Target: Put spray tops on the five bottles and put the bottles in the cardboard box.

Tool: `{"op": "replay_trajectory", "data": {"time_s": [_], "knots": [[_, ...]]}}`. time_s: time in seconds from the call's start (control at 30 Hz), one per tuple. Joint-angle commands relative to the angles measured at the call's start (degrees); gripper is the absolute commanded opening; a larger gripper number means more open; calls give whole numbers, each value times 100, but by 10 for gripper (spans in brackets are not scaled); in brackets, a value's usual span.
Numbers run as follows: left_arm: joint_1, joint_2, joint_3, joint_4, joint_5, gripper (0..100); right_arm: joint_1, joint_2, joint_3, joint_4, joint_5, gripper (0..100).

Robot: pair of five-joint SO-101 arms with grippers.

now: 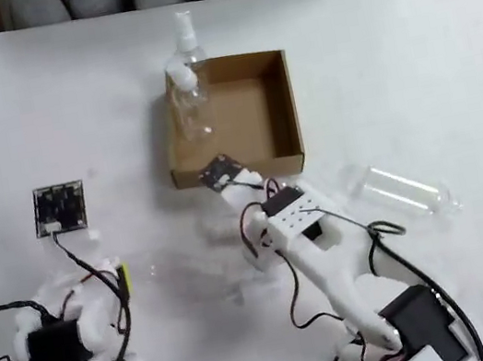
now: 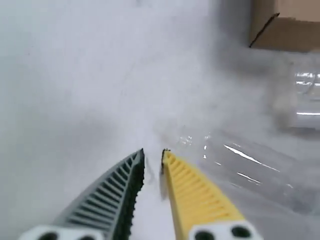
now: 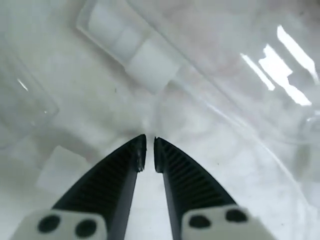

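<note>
**L arm:** folded at near left of counter. L pincer low over bare surface, grey and yellow fingers almost together, thin slit only, nothing gripped.

**R arm:** stretched from near right toward centre, wrist just in front of cardboard box. R pincer pointed down at counter, black fingers all but closed, nothing between.

**Bottles:**
- Capped bottle: clear w/ white spray top, upright at box's far-left corner. Inside or just outside the wall: cannot tell.
- Second capped bottle: clear, white top, inside box against its left wall.
- Uncapped bottle: on its side, right of R arm, well apart from box.
- Loose spray top: white collar w/ clear tube, flat on counter just beyond R fingertips, beside a lying clear bottle.
- Further clear bottle: on its side near L pincer's yellow finger, box corner beyond.

**In the way:** R wrist board & wires over box's front edge, hiding part of it.
</note>
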Motion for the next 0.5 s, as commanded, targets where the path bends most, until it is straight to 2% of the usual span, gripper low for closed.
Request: {"op": "replay_trajectory", "data": {"time_s": [0.0,0.23,0.47], "knots": [[462,-40,-475,343,141,75,57,-13,-44,-66,193,16],[1165,92,-615,642,141,72,57,-13,-44,-66,237,16],[1182,1754,-1292,598,149,72,22,-31,70,-242,255,16]]}}
